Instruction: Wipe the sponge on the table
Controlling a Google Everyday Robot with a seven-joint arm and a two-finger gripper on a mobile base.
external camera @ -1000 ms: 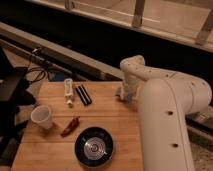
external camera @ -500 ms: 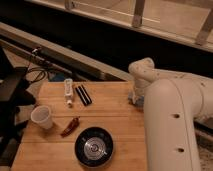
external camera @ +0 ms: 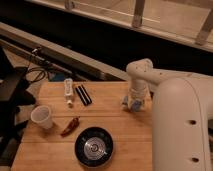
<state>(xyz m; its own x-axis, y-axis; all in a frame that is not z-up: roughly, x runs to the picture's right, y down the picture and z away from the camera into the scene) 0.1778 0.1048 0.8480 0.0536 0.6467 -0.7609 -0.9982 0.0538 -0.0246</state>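
At the wooden table's (external camera: 115,122) far right, my gripper (external camera: 132,104) points down under the white arm. It is shut on a small bluish sponge (external camera: 135,105), which is held above the tabletop. Most of the sponge is hidden by the fingers. The arm's large white body covers the table's right edge.
A white cup (external camera: 41,116) stands at the left, with a red chili pepper (external camera: 70,126) beside it. A black bowl (external camera: 93,146) sits near the front. A white tube (external camera: 68,91) and a black flat object (external camera: 83,94) lie at the back left. Dark equipment borders the left side.
The gripper slid to the right along the table's far side with the sponge, then came slightly nearer. The other objects stayed put.
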